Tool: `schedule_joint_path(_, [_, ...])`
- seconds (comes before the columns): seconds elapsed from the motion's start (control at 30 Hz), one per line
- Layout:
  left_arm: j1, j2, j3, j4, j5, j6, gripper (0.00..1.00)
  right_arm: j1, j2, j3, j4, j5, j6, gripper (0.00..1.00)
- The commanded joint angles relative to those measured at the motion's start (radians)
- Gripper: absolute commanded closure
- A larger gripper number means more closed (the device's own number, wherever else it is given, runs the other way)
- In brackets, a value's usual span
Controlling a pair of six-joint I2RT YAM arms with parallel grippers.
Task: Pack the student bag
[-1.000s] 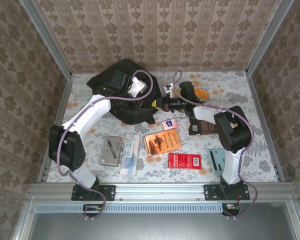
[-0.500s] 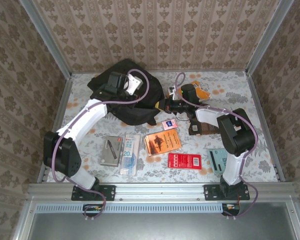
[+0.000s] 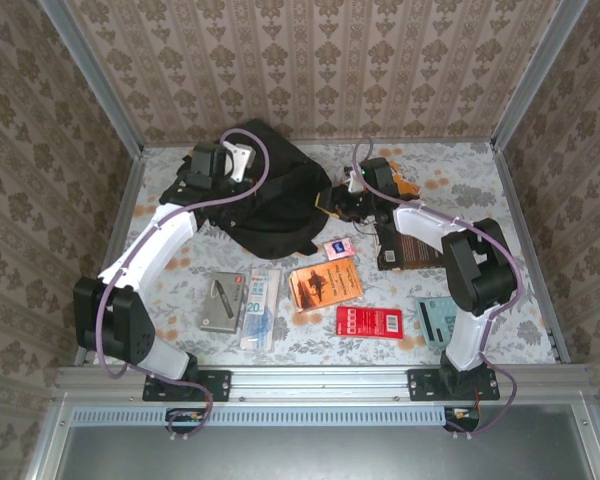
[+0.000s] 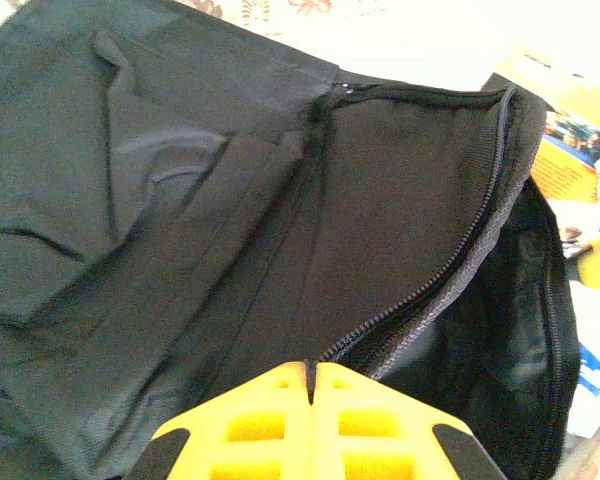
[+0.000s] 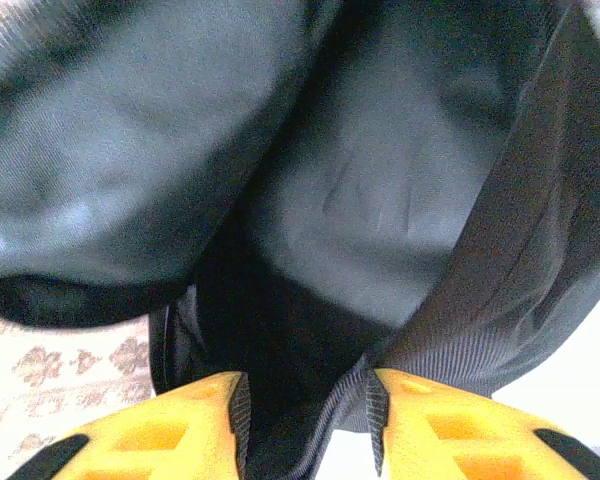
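Black and soft, the bag (image 3: 280, 215) sits at the back of the table, a bit left of the middle. Its zip (image 4: 460, 255) is undone, and there is a big dark gap to look into. The left gripper (image 4: 312, 372) has moved away from the right one, over to the left side of the bag. Its two fingers are pressed together, and I can't see any cloth caught between them. The right gripper (image 5: 308, 425) was shut a moment ago, and now its fingers are spread. The edge of the bag runs between them, but it does not look squeezed. So I think the right one has just let go, or is getting ready to grab a better bit.

That matters, because the bag could flop shut if nobody holds it. The orange book (image 3: 325, 285), the red pack (image 3: 369, 322), the grey case (image 3: 222, 302) and the little card (image 3: 339, 248) are all out on the table, so there is lots to pack. Next, I guess, the arms should make the gap wide and keep it wide, then fetch a book
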Motion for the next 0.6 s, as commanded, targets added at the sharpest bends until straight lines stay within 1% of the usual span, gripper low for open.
schedule_joint_path(0.0, [0.002, -0.014, -0.018, 0.020, 0.029, -0.047, 1.00, -0.007, -0.044, 0.082, -0.183, 0.154, -0.042, 0.60])
schedule_joint_path(0.07, [0.002, -0.019, -0.026, 0.025, 0.033, -0.050, 1.00, -0.008, -0.043, 0.129, -0.246, 0.176, -0.007, 0.58])
schedule_joint_path(0.13, [0.003, -0.022, -0.028, 0.025, 0.036, -0.050, 1.00, -0.016, -0.028, 0.184, -0.310, 0.156, 0.094, 0.55])
schedule_joint_path(0.2, [0.002, -0.023, -0.029, 0.025, 0.040, -0.050, 1.00, -0.025, -0.013, 0.204, -0.289, 0.108, 0.204, 0.54])
schedule_joint_path(0.3, [0.002, -0.026, -0.029, 0.025, 0.044, -0.050, 1.00, -0.028, 0.026, 0.247, -0.283, 0.095, 0.395, 0.49])
schedule_joint_path(0.4, [0.002, -0.029, -0.029, 0.025, 0.044, -0.048, 1.00, -0.027, 0.084, 0.286, -0.218, 0.048, 0.558, 0.37])
schedule_joint_path(0.43, [0.002, -0.028, -0.029, 0.023, 0.044, -0.047, 1.00, -0.027, 0.104, 0.297, -0.187, 0.039, 0.605, 0.31])
schedule_joint_path(0.57, [0.001, -0.021, -0.023, 0.023, 0.055, -0.048, 1.00, -0.025, 0.197, 0.405, -0.186, 0.011, 0.684, 0.31])
